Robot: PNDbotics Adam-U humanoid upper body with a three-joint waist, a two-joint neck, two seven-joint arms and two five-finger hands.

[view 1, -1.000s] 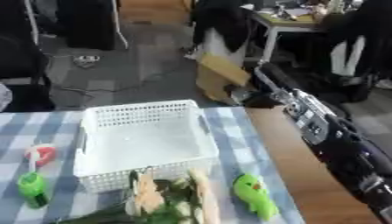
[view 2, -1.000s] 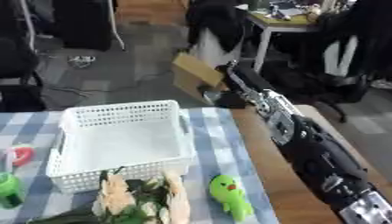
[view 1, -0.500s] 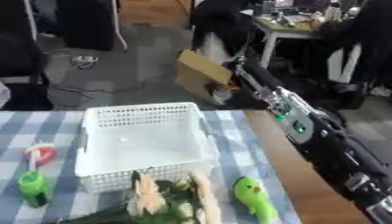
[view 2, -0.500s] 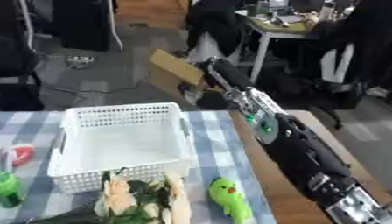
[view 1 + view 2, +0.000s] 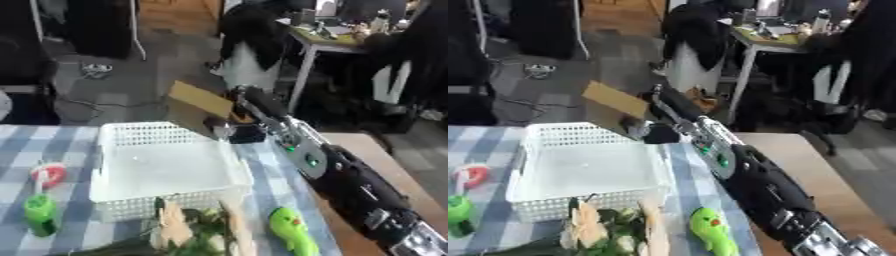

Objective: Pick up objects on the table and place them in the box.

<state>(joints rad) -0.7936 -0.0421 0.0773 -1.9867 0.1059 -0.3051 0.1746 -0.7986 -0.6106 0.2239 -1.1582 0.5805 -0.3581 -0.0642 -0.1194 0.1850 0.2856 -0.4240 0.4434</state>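
A white plastic basket [image 5: 175, 196] stands in the middle of the blue checked tablecloth [image 5: 271, 175], with nothing inside it. My right arm comes in from the lower right, and its dark right hand [image 5: 234, 132] hovers at the basket's far right corner; it holds a cardboard box. In front of the basket lies a bunch of pale flowers [image 5: 179, 231]. A bright green bird-shaped toy [image 5: 291, 234] lies to their right. At the left lie a green bottle-like thing [image 5: 38, 215] and a red and white thing [image 5: 48, 174]. My left hand does not show.
The bare wooden tabletop [image 5: 378, 156] runs along the right beyond the cloth. A cardboard box [image 5: 199, 99] is held in my right hand. Desks, chairs and dark clothing fill the background.
My right arm has swung left, bringing the hand from beyond the table's right side to the basket's far right corner. The camera has shifted a little.
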